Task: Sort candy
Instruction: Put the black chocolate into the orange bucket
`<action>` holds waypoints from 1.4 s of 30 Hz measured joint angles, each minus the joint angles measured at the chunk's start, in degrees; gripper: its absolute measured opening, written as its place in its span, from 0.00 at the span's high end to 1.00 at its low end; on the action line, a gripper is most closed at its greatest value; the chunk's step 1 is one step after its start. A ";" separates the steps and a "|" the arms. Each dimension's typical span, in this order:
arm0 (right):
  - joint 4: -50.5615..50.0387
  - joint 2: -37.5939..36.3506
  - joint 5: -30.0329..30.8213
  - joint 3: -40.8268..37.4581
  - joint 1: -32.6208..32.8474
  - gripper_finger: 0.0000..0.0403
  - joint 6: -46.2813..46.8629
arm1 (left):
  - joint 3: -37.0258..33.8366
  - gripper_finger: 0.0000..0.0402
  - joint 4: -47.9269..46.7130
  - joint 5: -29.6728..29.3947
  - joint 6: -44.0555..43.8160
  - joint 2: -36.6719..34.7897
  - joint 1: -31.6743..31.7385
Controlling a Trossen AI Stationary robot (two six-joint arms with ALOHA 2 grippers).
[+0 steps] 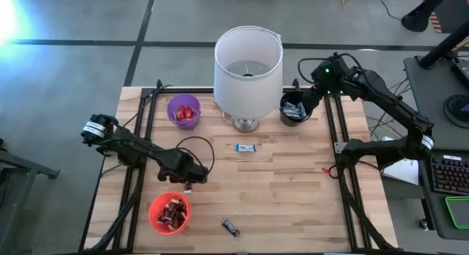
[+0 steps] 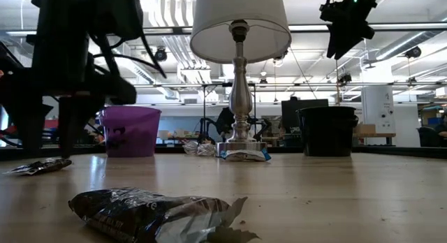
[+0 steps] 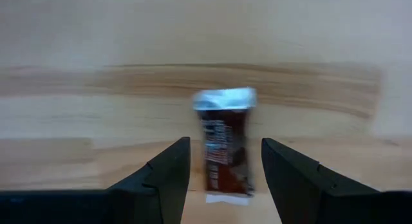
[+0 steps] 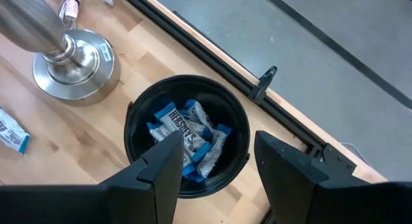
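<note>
Hiding part of the worktop (image 1: 293, 204) from above, the lamp (image 1: 248, 64) shade covers its own stem and all but the front of its base; the left claw (image 3: 224, 185) is low over the boards just behind the red cup (image 1: 169, 212), fingers apart on either side of a brown candy (image 3: 223, 147) lying between them, not pinched; that bar's near end is not covered by the fingers; the right claw (image 4: 214, 169) hangs open above the black cup (image 4: 187, 137), whose blue-and-white candy (image 4: 183, 130) its fingers partly cover; red bars fill the purple cup (image 1: 183, 111); one blue bar (image 1: 245, 147) lies in open mid-worktop in front of the lamp; one dark bar (image 1: 231, 226) sits near the front edge, clear boards around it.
</note>
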 joint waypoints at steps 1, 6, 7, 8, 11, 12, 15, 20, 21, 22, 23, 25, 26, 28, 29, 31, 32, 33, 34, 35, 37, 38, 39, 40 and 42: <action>-0.04 0.00 0.00 0.00 0.00 0.55 -0.17 | -0.01 0.57 -0.95 0.21 -0.98 0.09 0.00; -0.16 0.00 0.00 0.00 0.00 0.55 -0.85 | -0.02 0.57 -0.73 0.49 -1.73 0.11 0.01; -0.16 0.00 0.00 0.00 0.00 0.55 -0.87 | -0.02 0.57 -0.78 0.84 -1.71 0.11 0.01; -0.16 0.00 0.00 0.00 0.00 0.55 -0.87 | -0.02 0.57 -0.82 1.27 -1.64 0.11 0.01; -0.16 0.00 0.00 0.00 0.00 0.55 -0.89 | -0.15 0.57 -0.93 1.46 -1.26 0.32 0.01; -0.16 0.00 0.00 0.00 0.00 0.55 -0.89 | -0.16 0.58 -0.97 1.46 -1.25 0.57 0.00; -0.16 0.00 0.00 0.00 0.00 0.55 -0.89 | -0.17 0.60 -0.96 1.36 -0.13 1.40 0.01; -0.16 0.00 0.00 0.00 0.00 0.55 -0.87 | -0.24 0.65 -0.60 1.31 1.05 3.76 0.01; -0.16 0.00 0.00 0.00 0.00 0.55 -0.87 | -0.23 0.67 -0.44 1.31 1.06 3.94 0.01; -0.16 -0.01 0.00 0.00 0.00 0.55 -0.89 | -0.17 0.68 -0.32 1.31 1.10 4.14 0.01; -0.16 -0.02 -0.01 0.00 0.00 0.55 -0.88 | -0.13 0.69 -0.23 1.33 1.13 4.25 0.01; -0.16 -0.02 -0.02 0.00 0.00 0.55 -0.87 | -0.11 0.72 -0.04 1.33 1.51 4.29 0.01; -0.11 -0.02 0.00 0.00 0.00 0.55 -0.87 | -0.11 0.74 0.07 1.33 2.26 4.29 0.01; 0.03 -0.02 0.00 0.00 0.00 0.55 -0.88 | -0.11 0.78 0.14 1.51 3.65 4.22 0.01; 0.03 -0.02 0.00 0.00 0.00 0.55 -0.88 | -0.11 0.80 0.20 1.62 4.12 4.19 0.03; 0.03 -0.02 0.00 0.00 0.00 0.55 -0.89 | -0.11 0.85 0.31 1.71 5.17 4.14 0.06; 0.03 -0.02 -0.01 0.00 0.00 0.55 -0.87 | -0.11 0.88 0.31 1.77 5.83 4.14 0.06; 0.03 -0.02 0.00 0.00 0.00 0.55 -0.87 | -0.11 0.91 0.18 1.98 6.70 4.14 0.05; 0.03 -0.02 -0.01 0.00 -0.01 0.55 -0.87 | -0.08 0.93 0.02 2.23 7.63 4.14 0.03; 0.03 -0.02 -0.01 0.00 0.00 0.55 -0.87 | 0.02 0.96 -0.19 2.54 8.49 4.14 0.01; 0.03 -0.02 -0.02 0.00 0.00 0.55 -0.87 | 0.42 0.98 -0.82 3.00 9.97 4.16 -0.03; 0.03 -0.02 0.00 0.00 -0.01 0.55 -0.87 | 0.92 0.99 -1.09 3.16 10.88 4.20 -0.03; 0.03 -0.02 0.00 0.00 0.00 0.55 -0.87 | 1.71 0.98 -1.48 3.16 11.89 4.22 -0.03; 0.03 -0.02 -0.01 0.00 0.00 0.55 -0.87 | 2.67 0.98 -1.91 3.14 12.99 4.22 -0.03; 0.03 -0.04 0.00 0.00 0.00 0.55 -0.87 | 5.13 0.99 -3.52 2.80 15.97 4.16 -0.03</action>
